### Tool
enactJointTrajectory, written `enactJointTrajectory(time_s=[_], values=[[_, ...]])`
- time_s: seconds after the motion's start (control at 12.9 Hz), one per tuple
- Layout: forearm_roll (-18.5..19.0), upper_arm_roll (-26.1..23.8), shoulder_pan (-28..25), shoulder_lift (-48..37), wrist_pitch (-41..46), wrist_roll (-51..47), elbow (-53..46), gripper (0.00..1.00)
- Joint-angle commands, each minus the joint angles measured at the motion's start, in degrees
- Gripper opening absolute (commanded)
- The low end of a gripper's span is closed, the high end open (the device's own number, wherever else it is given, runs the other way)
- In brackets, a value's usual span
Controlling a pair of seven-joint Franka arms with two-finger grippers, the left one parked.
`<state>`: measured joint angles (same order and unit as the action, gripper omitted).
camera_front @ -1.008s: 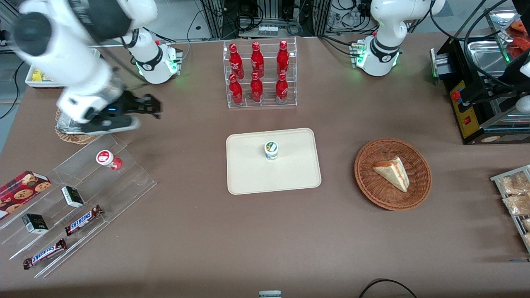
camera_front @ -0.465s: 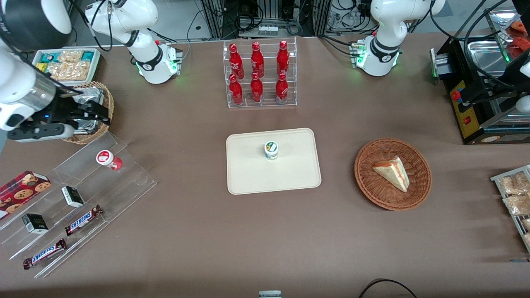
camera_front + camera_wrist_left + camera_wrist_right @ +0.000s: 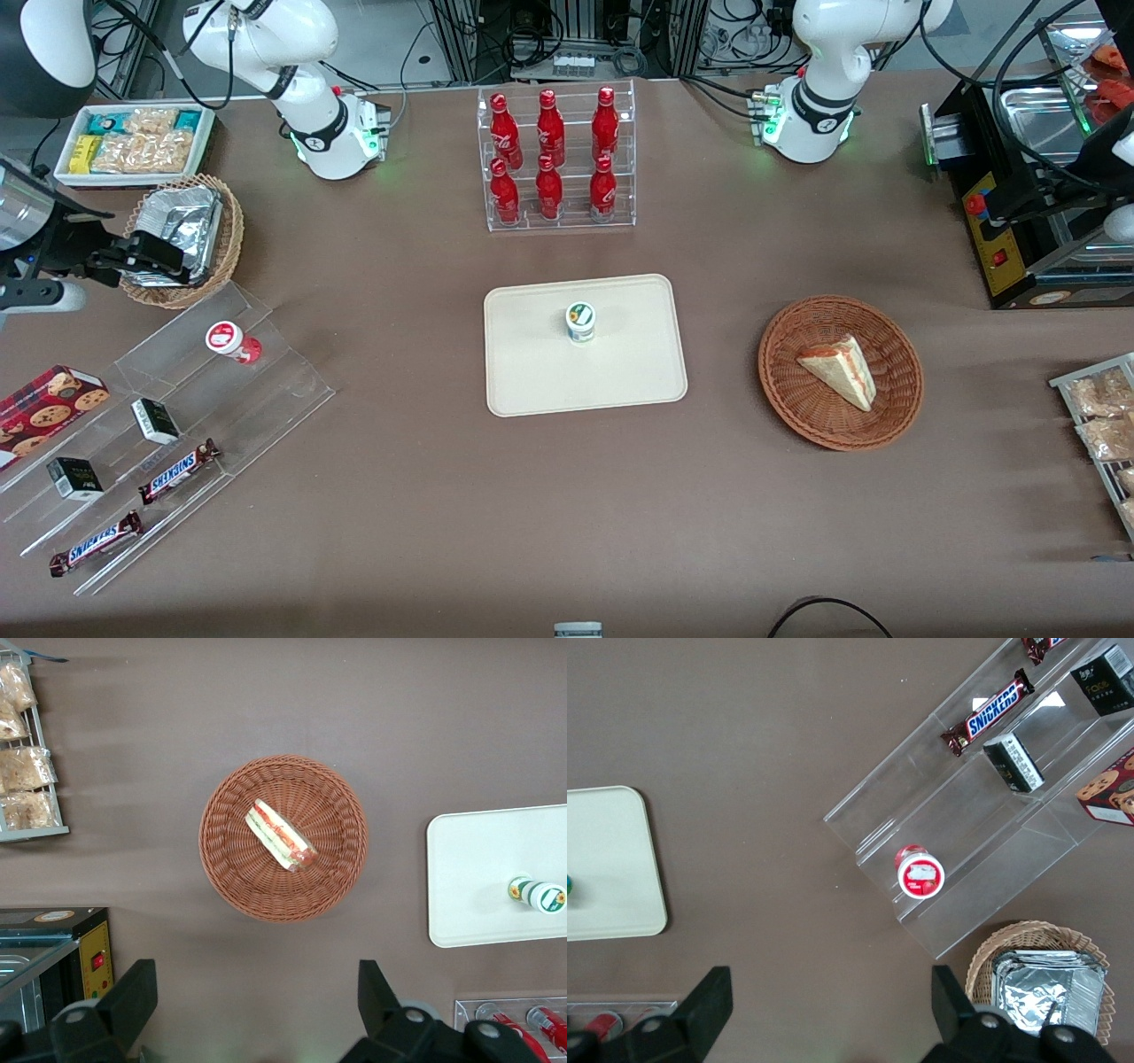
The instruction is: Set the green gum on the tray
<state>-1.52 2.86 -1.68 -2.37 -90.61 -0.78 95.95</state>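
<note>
The gripper (image 3: 149, 257) hangs with its fingers spread wide and nothing between them, at the working arm's end of the table and at mid-height on the edge of the front view. It is over the rim of a round wicker basket (image 3: 234, 232) filled with silver foil packets (image 3: 182, 223). The right wrist view shows the same spread fingers (image 3: 713, 992) high above the brown tabletop.

Just nearer the front camera than that basket is a clear acrylic stepped stand (image 3: 283, 390). On its middle step is a red gum bottle (image 3: 232, 341). The stand also carries two small black boxes (image 3: 155, 421), two Snickers bars (image 3: 177, 471) and a red cookie box (image 3: 49, 403). Farther from the camera than the foil basket, a white tub of snack packets (image 3: 133, 142) sits near the upper edge of the frame.

The green gum (image 3: 580, 322) stands upright on the cream tray (image 3: 532, 381) in the middle of the front view, a little above the tray's centre and well apart from the gripper. Above the tray in the frame is a clear rack of six red cola bottles (image 3: 558, 159). Toward the parked arm's end, a second wicker basket (image 3: 788, 399) holds a wedge sandwich (image 3: 837, 370).
</note>
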Motion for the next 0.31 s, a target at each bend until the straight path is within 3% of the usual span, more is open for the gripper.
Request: enactJointTrajectory(time_s=[0.0, 0.23], values=[[0.4, -0.2, 0.4, 1.7, 1.7, -0.4, -2.8, 1.0], [0.3, -0.2, 2.0, 2.3, 1.7, -0.3, -2.8, 1.0]])
